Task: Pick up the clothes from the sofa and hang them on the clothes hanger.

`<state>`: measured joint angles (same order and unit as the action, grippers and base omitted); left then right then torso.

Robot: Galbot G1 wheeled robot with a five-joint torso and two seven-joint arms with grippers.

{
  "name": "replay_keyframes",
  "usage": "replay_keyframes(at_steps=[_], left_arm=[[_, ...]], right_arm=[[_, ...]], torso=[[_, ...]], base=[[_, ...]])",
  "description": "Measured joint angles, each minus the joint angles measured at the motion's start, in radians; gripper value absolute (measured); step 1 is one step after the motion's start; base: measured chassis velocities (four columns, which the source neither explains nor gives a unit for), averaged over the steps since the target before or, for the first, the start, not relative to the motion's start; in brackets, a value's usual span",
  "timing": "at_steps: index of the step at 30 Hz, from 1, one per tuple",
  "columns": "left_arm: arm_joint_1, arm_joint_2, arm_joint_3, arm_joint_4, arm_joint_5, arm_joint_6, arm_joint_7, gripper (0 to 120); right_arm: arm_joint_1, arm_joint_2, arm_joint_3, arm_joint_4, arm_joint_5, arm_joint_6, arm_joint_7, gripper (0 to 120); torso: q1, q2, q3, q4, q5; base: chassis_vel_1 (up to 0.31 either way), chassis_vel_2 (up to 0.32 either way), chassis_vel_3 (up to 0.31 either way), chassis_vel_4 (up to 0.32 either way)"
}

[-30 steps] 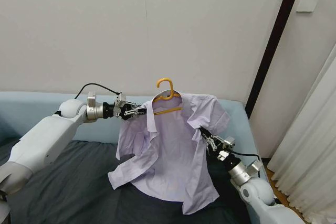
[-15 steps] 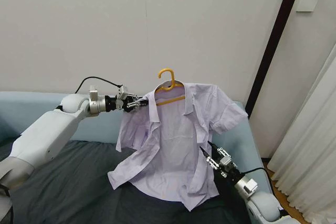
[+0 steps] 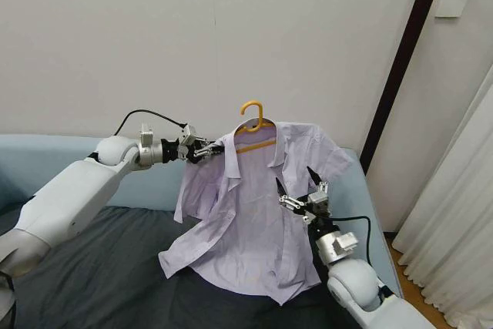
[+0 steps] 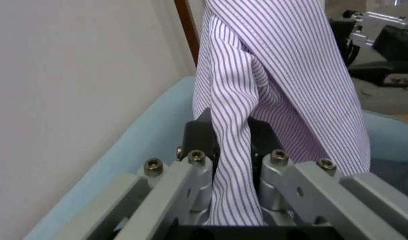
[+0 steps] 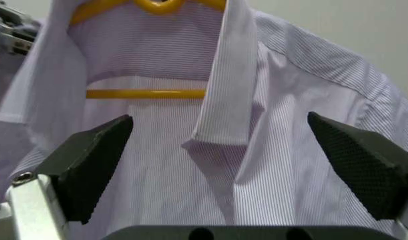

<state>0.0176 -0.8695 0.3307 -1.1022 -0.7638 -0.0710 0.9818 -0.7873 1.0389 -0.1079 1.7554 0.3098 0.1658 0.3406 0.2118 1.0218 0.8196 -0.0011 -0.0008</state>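
The left end effector (image 3: 202, 149), at centre left of the head view, is pinching the striped shirt (image 3: 246, 221) at its shoulder beside the collar. In the left wrist view its fingers (image 4: 198, 137) are pressed together on a thick fold of the fabric. The right end effector (image 3: 302, 194), at lower centre right of the head view, is spread wide and holds nothing. It sits just in front of the shirt's open front, and its two dark pads (image 5: 90, 152) stand well apart on either side of the placket.

The main work looks done. The yellow hanger (image 3: 253, 125) sits inside the collar, its bar crosses the open front, and the shirt drapes from both shoulders at the centre of the frame. The hanger's hook stands free against the wall, caught on nothing.

The sofa (image 3: 46, 163) runs along the lower left. The shirt's lower hem appears to lie on its dark seat (image 3: 92, 283), so the garment is not fully clear. What is left, by my reading, is tidying: evening the drape and freeing the hem. Whether the pinch also takes in the hanger's end I cannot tell.
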Motion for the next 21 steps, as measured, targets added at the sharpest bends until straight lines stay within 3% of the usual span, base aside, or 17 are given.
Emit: replay_keyframes(at_steps=[8, 14, 21], left_arm=[[0.018, -0.007, 0.001, -0.015, 0.009, 0.015, -0.004, 7], [0.016, -0.008, 0.004, -0.014, 0.009, 0.015, -0.003, 7], [0.014, -0.007, 0.008, -0.010, 0.008, 0.014, 0.002, 7]], right_arm=[[0.116, 0.044, -0.081, -0.042, 0.007, -0.085, 0.105, 100], [0.153, 0.059, -0.097, -0.059, -0.022, -0.162, 0.164, 82], [0.150, 0.066, -0.079, -0.075, -0.065, -0.139, 0.155, 53]], torso=[[0.000, 0.000, 0.000, 0.0000, 0.0001], [0.000, 0.000, 0.000, -0.0001, 0.0001], [0.000, 0.000, 0.000, -0.0001, 0.0003]], base=[[0.000, 0.000, 0.000, 0.000], [0.000, 0.000, 0.000, 0.000], [0.000, 0.000, 0.000, 0.000]])
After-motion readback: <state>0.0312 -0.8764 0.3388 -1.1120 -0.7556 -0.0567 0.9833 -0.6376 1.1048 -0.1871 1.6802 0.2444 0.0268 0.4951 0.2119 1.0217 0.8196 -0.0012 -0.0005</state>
